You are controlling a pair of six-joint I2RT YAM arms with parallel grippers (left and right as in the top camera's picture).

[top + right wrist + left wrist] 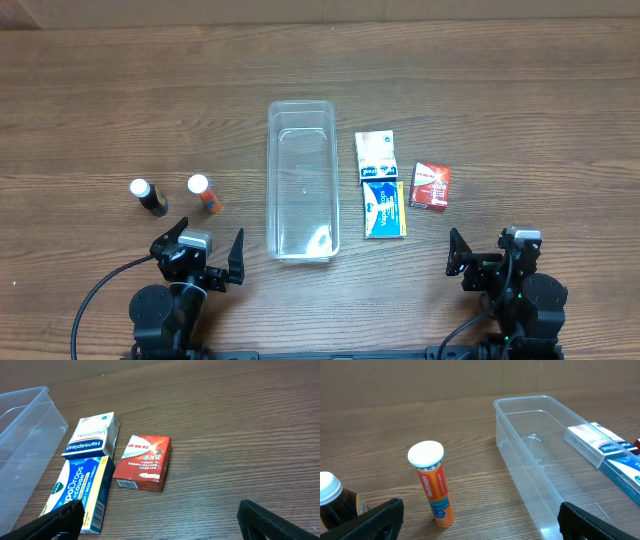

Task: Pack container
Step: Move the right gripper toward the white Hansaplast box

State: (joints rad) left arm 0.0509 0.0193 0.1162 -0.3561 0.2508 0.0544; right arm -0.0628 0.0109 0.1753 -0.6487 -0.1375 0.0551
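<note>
The clear plastic container [302, 180] lies empty at the table's middle, long side running front to back; it also shows in the left wrist view [540, 455] and the right wrist view [22, 435]. An orange tube with a white cap [203, 192] [433, 483] and a dark bottle with a white cap [150, 196] [330, 497] stand left of it. A white Hansaplast box [374, 157] [92, 435], a blue-yellow drops box [384, 209] [80, 490] and a red box [431, 186] [143, 462] lie right of it. My left gripper [198, 260] [480, 520] and right gripper [492, 252] [160, 520] are open and empty near the front edge.
The wooden table [520, 90] stretches bare behind and to both sides of the objects. Black cables [95, 295] run from the arm bases at the front edge.
</note>
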